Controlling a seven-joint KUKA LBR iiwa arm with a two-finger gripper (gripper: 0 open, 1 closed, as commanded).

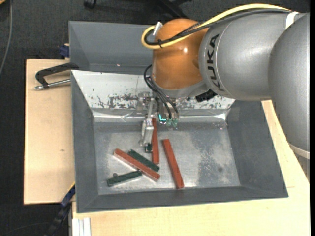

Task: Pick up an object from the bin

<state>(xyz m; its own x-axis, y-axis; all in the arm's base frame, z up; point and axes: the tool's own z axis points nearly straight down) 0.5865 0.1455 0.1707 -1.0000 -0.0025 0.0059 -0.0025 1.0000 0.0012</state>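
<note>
"When the count reached the arm, where did the gripper (148, 142) stand?"

"Item 1: gripper, hung below the orange wrist cover (174, 53). It was low over the floor of the grey metal bin (84, 146), a little left of the frame's centre. State: released or clenched, could not be told."

"And the nearest piece?"

"Item 2: narrow red-brown flat bar (155, 149). It lay on the bin floor just beside the gripper, on its right in the frame. Touching or a shade apart, I could not tell. Its long axis ran top to bottom of the frame, almost in line with the gripper's own length. The upper end was tucked up by the gripper body. The lower end pointed at the bottom edge, leaning slightly right."

"Was it held?"

"Not shown as held. By my reckoning, the coming move turned on that small sideways offset. The gripper would need to shift right in the frame, then close across the bar's short width."

"Remaining stock?"

"Item 3: second red-brown bar (173, 163), near and to the right of item 2, slanting toward lower right.
Item 4: third red-brown bar (129, 160), lower left of centre, with a dark green bar (145, 160) lying alongside it.
Item 5: second dark green bar (123, 177), toward the floor's lower left."
</note>
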